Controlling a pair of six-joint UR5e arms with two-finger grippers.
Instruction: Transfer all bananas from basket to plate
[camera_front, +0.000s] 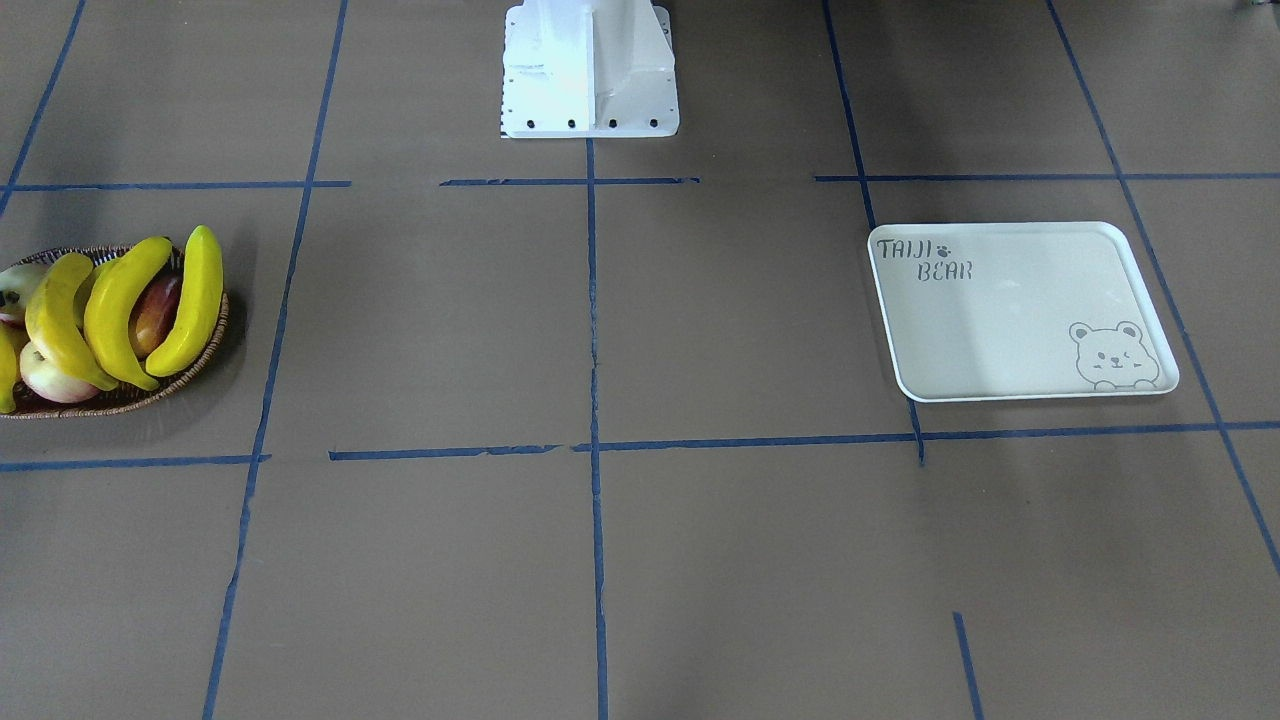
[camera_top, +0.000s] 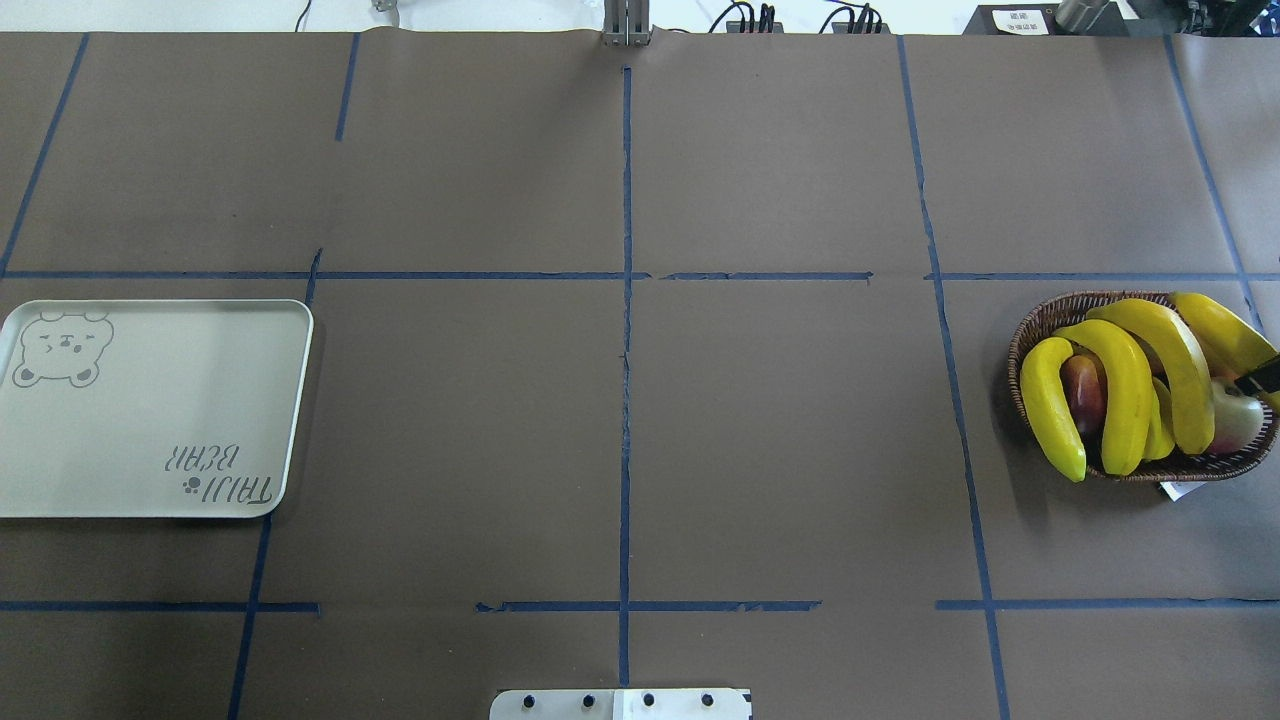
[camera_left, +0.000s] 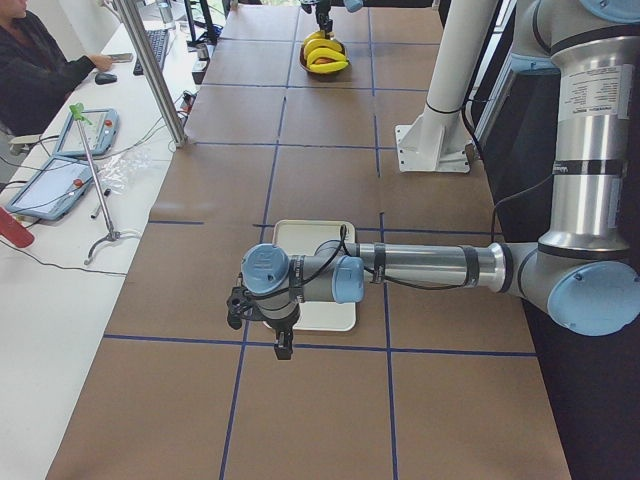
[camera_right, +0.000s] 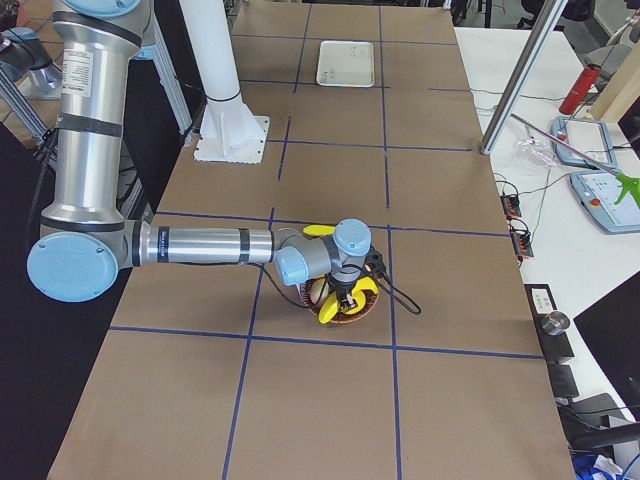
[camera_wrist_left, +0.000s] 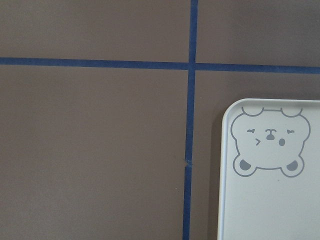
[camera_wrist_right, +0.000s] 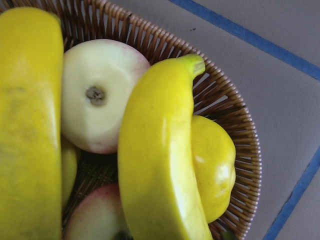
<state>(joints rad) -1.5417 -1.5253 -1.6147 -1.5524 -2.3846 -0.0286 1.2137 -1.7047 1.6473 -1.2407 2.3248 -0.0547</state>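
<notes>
Several yellow bananas (camera_top: 1125, 385) (camera_front: 120, 310) lie across the brown wicker basket (camera_top: 1030, 335) (camera_front: 205, 365) at the table's right end. In the right wrist view one banana (camera_wrist_right: 160, 160) fills the middle and another (camera_wrist_right: 30, 125) the left edge. The cream plate (camera_top: 150, 420) (camera_front: 1010, 320) with the bear drawing holds nothing. My right gripper (camera_right: 345, 295) hangs close over the basket; whether it is open I cannot tell. My left gripper (camera_left: 260, 328) hovers by the plate's bear corner (camera_wrist_left: 270, 150), its state unclear.
Pink-white apples (camera_wrist_right: 100, 95) and a yellow-green starfruit (camera_wrist_right: 212, 165) share the basket. The white robot pedestal (camera_front: 590, 70) stands at mid-table. Blue tape lines cross the brown cover. A person (camera_left: 40, 60) sits at a side bench with teach pendants (camera_left: 50, 185).
</notes>
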